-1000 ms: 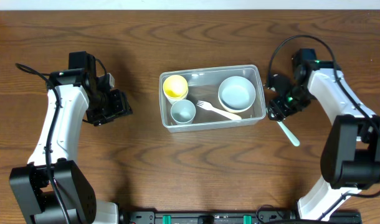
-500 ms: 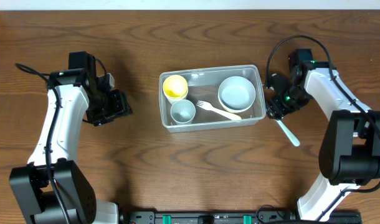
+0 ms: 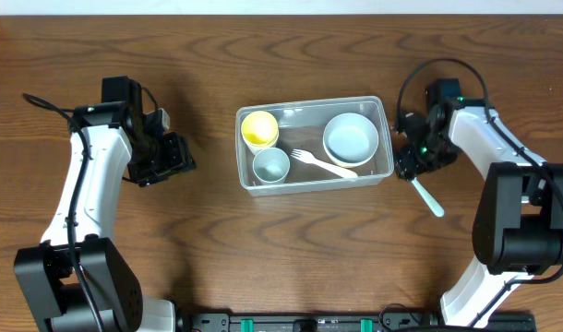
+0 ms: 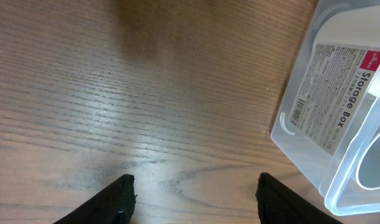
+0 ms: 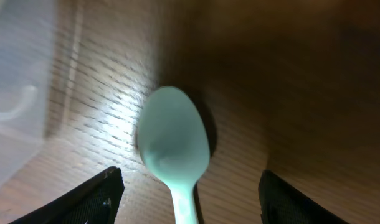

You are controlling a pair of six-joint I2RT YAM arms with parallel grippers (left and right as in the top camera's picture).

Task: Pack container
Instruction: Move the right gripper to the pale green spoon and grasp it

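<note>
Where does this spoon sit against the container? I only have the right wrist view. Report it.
Observer: The mint spoon lies on the table just outside the container's right end, not in it.
Operator: List what is packed.
Observer: A yellow cup, a pale blue cup, a white bowl and a white fork.
Operator: Report the other arm.
Observer: The left gripper hangs open, well off the container's left end, holding nothing.
</note>
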